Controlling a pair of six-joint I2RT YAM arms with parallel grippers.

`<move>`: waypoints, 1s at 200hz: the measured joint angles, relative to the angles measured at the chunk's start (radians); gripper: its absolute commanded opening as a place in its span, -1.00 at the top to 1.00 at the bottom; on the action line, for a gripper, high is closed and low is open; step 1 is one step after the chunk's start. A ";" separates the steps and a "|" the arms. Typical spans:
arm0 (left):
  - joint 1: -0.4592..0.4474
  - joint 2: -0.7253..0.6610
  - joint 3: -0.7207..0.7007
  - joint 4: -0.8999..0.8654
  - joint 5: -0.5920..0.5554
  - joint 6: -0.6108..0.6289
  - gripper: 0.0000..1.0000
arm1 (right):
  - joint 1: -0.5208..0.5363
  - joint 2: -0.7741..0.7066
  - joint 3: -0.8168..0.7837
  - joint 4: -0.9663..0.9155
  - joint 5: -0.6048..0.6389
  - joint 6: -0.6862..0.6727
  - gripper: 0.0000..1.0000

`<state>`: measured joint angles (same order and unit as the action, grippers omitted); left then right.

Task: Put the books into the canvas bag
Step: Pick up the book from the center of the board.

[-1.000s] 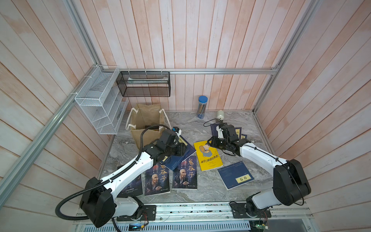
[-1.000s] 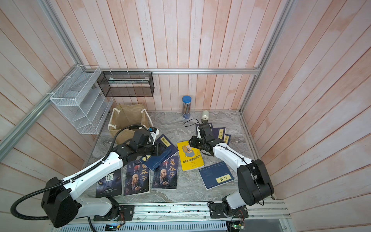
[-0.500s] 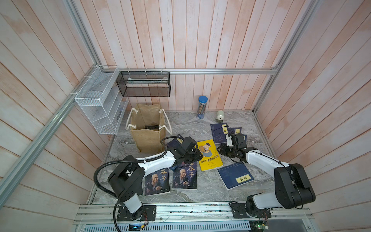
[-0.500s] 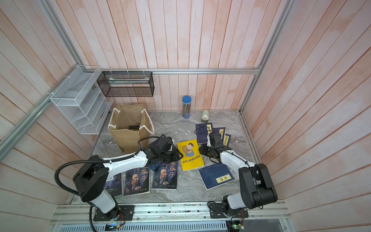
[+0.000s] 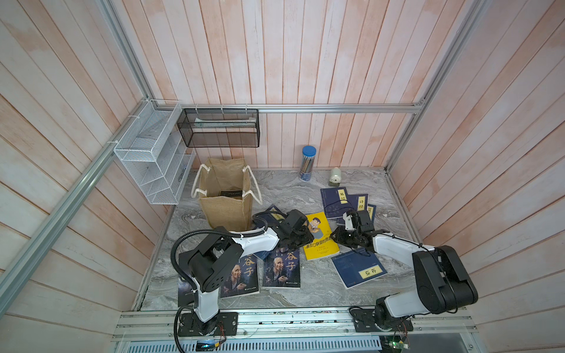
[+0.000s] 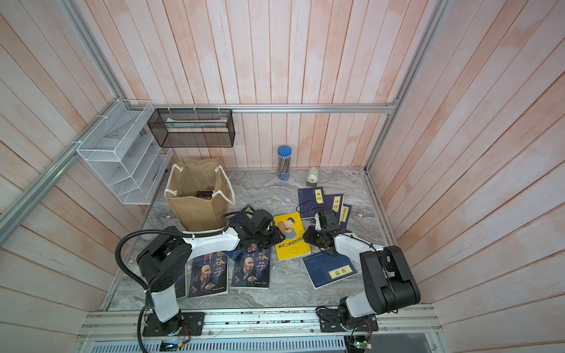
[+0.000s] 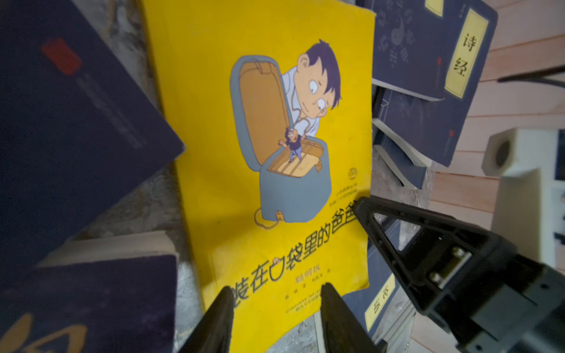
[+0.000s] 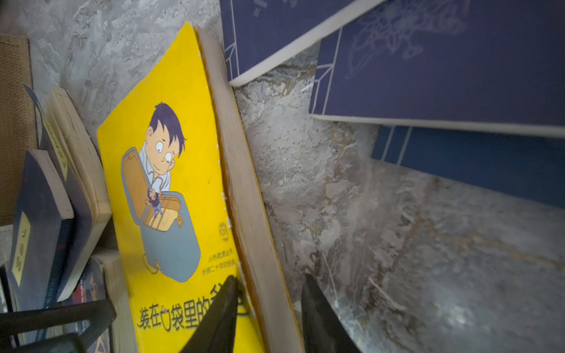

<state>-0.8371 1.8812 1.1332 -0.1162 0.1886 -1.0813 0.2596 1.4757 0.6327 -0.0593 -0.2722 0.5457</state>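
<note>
Swung the left end effector (image 5: 307,237) from beside the canvas bag (image 5: 224,211) across to the yellow book (image 5: 321,247) over the last second. Brought the right end effector (image 5: 336,237) forward off the navy books (image 5: 334,198) to that book's opposite edge. Holds the left jaws at a middling gap over the cover's title end, clamping nothing. Sets the right jaws narrow, astride the page edge, one finger on the cover; cannot tell whether pinching. Finds the yellow book lying on the tabletop (image 5: 290,189) between both end effectors, in front of the upright bag. Finds a black book (image 5: 230,193) inside the bag, two portrait books (image 5: 282,269) and a lone navy book (image 5: 357,270) flat on the tabletop nearer the front.
</note>
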 measured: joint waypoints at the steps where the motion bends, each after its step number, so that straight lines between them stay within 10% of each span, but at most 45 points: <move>1: 0.000 0.001 0.000 0.000 -0.001 -0.001 0.02 | 0.000 0.001 0.000 0.000 0.000 0.000 0.28; 200: 0.014 0.011 -0.061 0.040 -0.078 -0.068 -0.03 | 0.002 0.034 -0.006 0.029 -0.043 -0.022 0.37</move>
<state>-0.8234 1.8919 1.0721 -0.0757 0.1104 -1.1488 0.2611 1.5097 0.6266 -0.0299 -0.3157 0.5236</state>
